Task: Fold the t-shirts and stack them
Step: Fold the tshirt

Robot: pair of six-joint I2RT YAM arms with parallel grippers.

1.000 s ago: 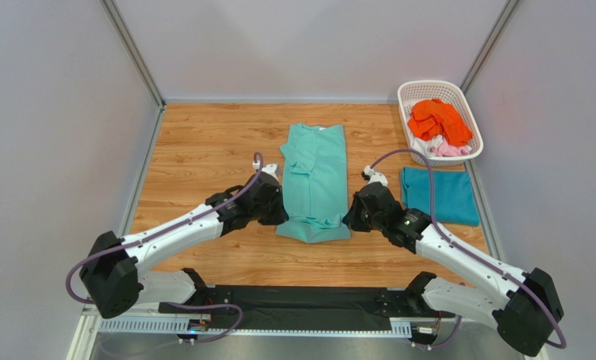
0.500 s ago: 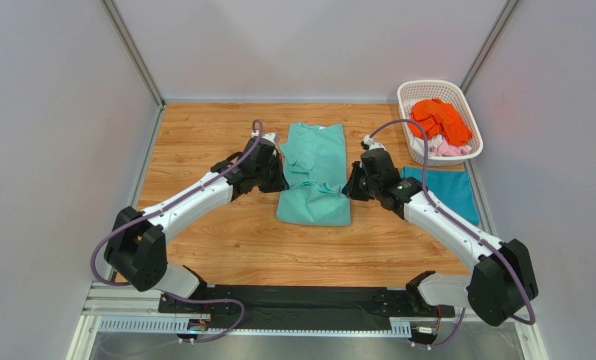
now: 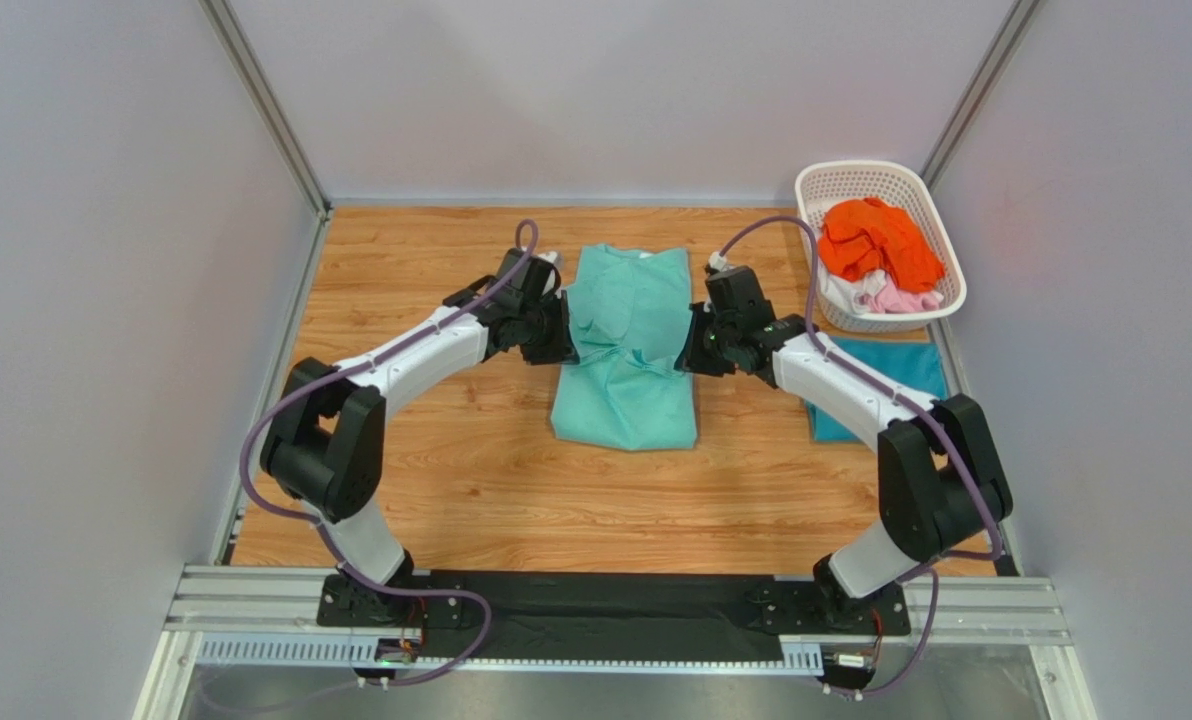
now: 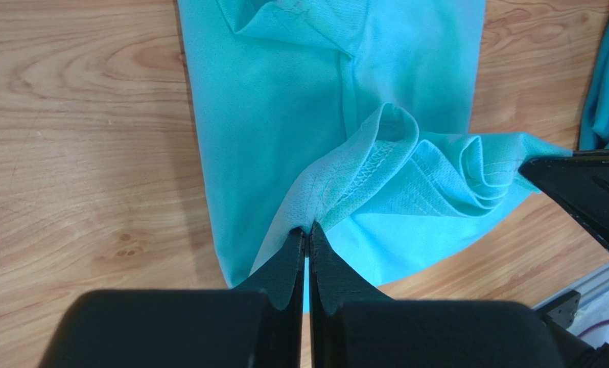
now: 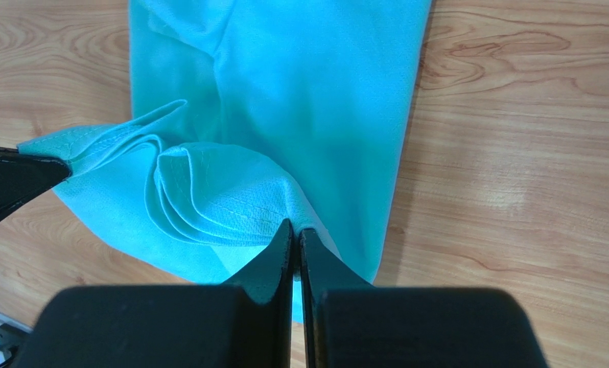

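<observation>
A mint green t-shirt [image 3: 629, 338] lies as a long narrow strip in the middle of the table. My left gripper [image 3: 554, 339] is shut on the left corner of its lifted hem [image 4: 338, 192]. My right gripper [image 3: 688, 345] is shut on the right corner [image 5: 231, 203]. Both hold the hem above the middle of the strip, so the near half is doubled over. A folded teal blue t-shirt [image 3: 895, 390] lies flat at the right. Orange [image 3: 876, 237], white and pink [image 3: 900, 299] t-shirts lie heaped in the basket.
A white lattice basket [image 3: 843, 183] stands at the back right corner, by the grey walls. The teal shirt's edge shows in the left wrist view [image 4: 605, 84]. Bare wooden table [image 3: 407, 285] lies to the left of the green shirt.
Both grippers have carried the green shirt's near hem away from the arm bases toward the collar, folding the strip over itself. Both arms are stretched further out.
</observation>
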